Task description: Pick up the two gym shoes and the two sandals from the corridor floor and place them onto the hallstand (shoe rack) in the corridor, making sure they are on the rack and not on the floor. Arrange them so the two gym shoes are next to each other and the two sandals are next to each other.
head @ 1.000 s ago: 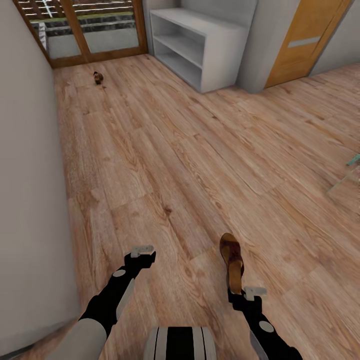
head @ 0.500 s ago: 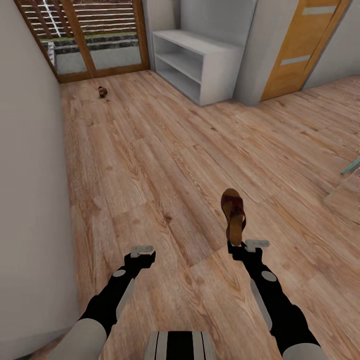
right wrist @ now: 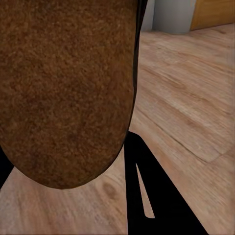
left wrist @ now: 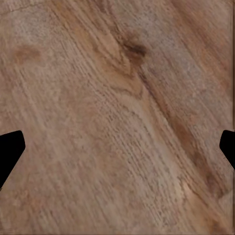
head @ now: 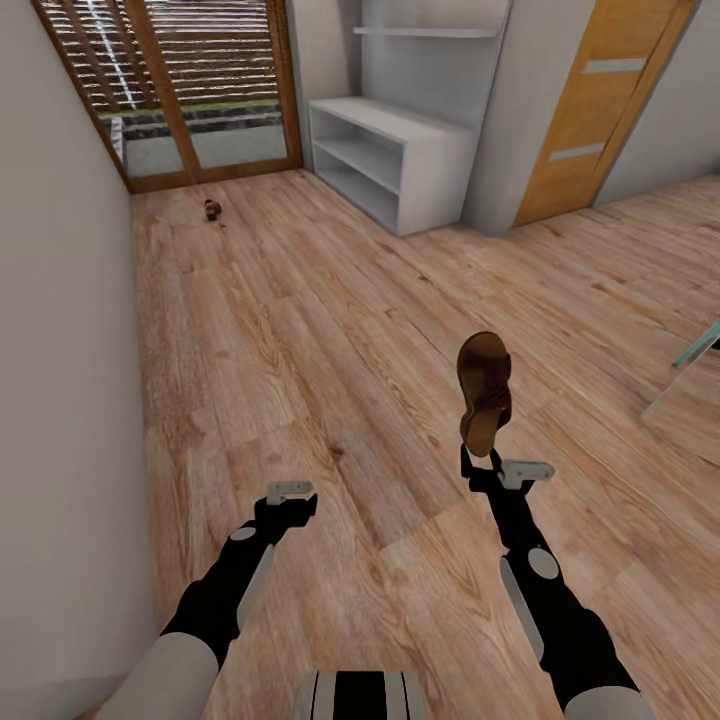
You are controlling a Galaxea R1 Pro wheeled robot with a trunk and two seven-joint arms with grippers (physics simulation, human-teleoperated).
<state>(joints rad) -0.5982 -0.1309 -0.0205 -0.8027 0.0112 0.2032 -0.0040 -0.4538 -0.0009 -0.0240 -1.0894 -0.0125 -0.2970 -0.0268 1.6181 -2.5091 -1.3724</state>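
Right gripper [head: 478, 466] clamps brown sandal [head: 485, 392] by one end, upright above corridor floor [head: 330, 330]. Left gripper [head: 290, 497] spread, empty. Second sandal, probably, [head: 212, 210] far off near glass door. No legible writing.

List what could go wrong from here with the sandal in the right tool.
1. The right tool pinches the sandal only at one end, with the rest standing free above it; it could swing or slip out on the way.
2. The hallstand is far across the corridor floor, so there is a long carry.
3. The second sandal lies near the glass door, a separate trip.
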